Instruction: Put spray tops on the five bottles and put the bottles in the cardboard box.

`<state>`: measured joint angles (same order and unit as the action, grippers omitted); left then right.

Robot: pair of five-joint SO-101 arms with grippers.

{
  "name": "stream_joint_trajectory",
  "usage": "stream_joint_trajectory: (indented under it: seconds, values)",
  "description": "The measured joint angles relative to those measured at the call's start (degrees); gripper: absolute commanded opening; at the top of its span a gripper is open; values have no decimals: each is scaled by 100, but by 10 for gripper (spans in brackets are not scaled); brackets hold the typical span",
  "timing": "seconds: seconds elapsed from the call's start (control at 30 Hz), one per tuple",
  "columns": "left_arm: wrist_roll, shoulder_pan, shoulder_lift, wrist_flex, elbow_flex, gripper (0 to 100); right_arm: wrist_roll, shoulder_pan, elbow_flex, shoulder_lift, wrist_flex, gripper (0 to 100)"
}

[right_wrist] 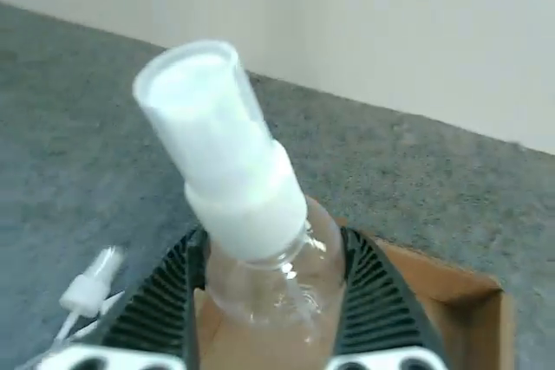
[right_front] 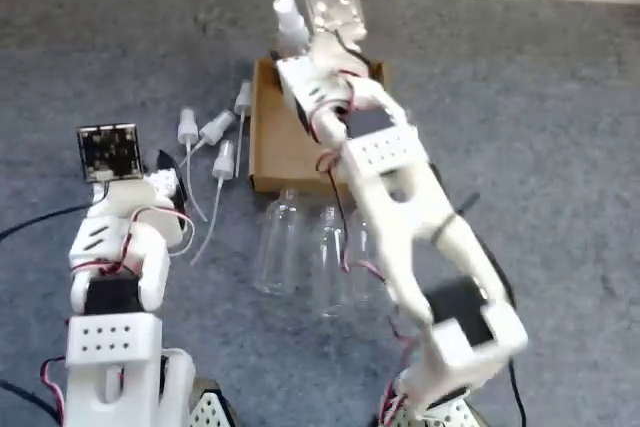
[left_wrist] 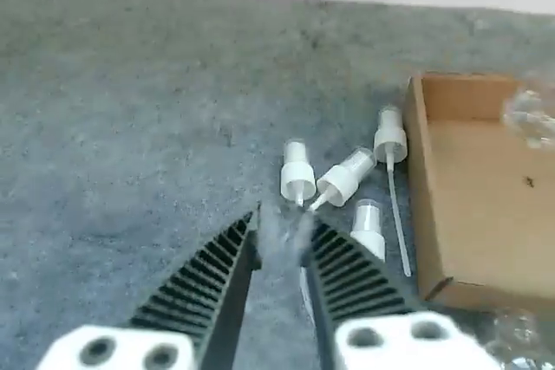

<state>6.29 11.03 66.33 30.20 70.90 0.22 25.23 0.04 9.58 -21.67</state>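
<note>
While the right gripper [right_wrist: 270, 247] is clamped on a clear bottle [right_wrist: 260, 288] just below its fitted spray top [right_wrist: 217, 140], that bottle leans between the fingers above the far end of the cardboard box [right_front: 262, 142]. The left gripper [left_wrist: 282, 224] hangs over the carpet [left_wrist: 130, 127], fingers slightly apart with nothing between them. Four loose spray tops [left_wrist: 297, 175] lie just ahead of it, beside the box. Three bare bottles [right_front: 278, 242] lie on the carpet at the box's near end.
</note>
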Motion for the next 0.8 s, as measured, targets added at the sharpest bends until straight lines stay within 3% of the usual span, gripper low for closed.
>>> stream_joint_trajectory:
  seconds: [0.33, 0.8]
  values:
    - [0, 9, -756, -141, -237, 7, -475, 9, -2277, 2514, 70, 3]
    - [0, 9, -756, -158, -237, 7, -492, 9, -3525, 3446, -536, 6]
